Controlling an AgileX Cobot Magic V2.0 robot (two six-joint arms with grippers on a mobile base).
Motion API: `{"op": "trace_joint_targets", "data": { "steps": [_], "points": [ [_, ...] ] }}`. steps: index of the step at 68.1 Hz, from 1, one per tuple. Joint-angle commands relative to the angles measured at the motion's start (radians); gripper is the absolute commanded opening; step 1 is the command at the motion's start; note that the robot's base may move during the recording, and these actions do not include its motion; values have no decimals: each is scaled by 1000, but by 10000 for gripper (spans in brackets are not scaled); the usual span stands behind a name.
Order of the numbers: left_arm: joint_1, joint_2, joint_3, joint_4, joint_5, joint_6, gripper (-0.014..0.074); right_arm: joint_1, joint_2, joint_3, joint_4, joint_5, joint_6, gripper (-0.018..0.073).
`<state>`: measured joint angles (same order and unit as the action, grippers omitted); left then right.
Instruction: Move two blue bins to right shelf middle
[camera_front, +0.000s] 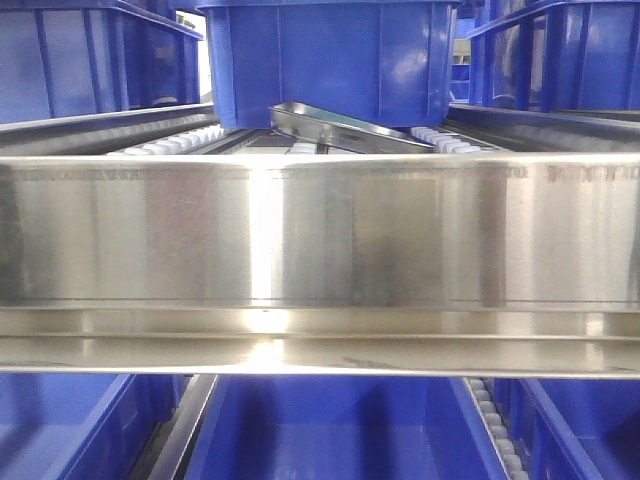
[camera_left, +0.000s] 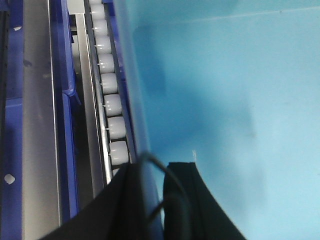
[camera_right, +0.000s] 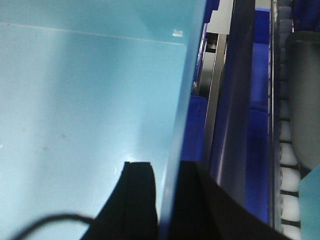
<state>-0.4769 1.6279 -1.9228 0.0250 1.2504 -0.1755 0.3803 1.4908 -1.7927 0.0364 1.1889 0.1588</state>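
Observation:
A blue bin (camera_front: 330, 60) stands on the roller tracks of the shelf level above the steel beam, seen from the front at top centre. My left gripper (camera_left: 155, 167) straddles the bin's left wall, one black finger (camera_left: 187, 200) inside over the pale blue floor (camera_left: 225, 100) and one outside. My right gripper (camera_right: 164, 165) straddles the right wall the same way, with its inner finger (camera_right: 137, 195) over the bin floor (camera_right: 90, 100). Both are shut on the bin's walls. A second bin of the task cannot be singled out among the others.
A wide stainless steel beam (camera_front: 320, 230) fills the middle of the front view. White rollers (camera_left: 111, 105) (camera_right: 286, 150) run beside the bin. More blue bins stand left (camera_front: 90, 60), right (camera_front: 560, 50) and on the level below (camera_front: 330, 430). A tilted steel rail (camera_front: 340, 125) lies in front of the bin.

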Motion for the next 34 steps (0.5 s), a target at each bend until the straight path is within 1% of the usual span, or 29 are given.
{"op": "trace_joint_targets", "data": {
  "steps": [1,17,34],
  "points": [
    [-7,-18,-13,-38,-56,8,-111,2,-12,-13,19,-54,-17,-151],
    [-7,-18,-13,-38,-163,8,-111,2,-12,-13,19,-60,-17,-151],
    [-7,-18,-13,-38,-323,8,-111,2,-12,-13,19,-60,-17,-151]
  ]
}}
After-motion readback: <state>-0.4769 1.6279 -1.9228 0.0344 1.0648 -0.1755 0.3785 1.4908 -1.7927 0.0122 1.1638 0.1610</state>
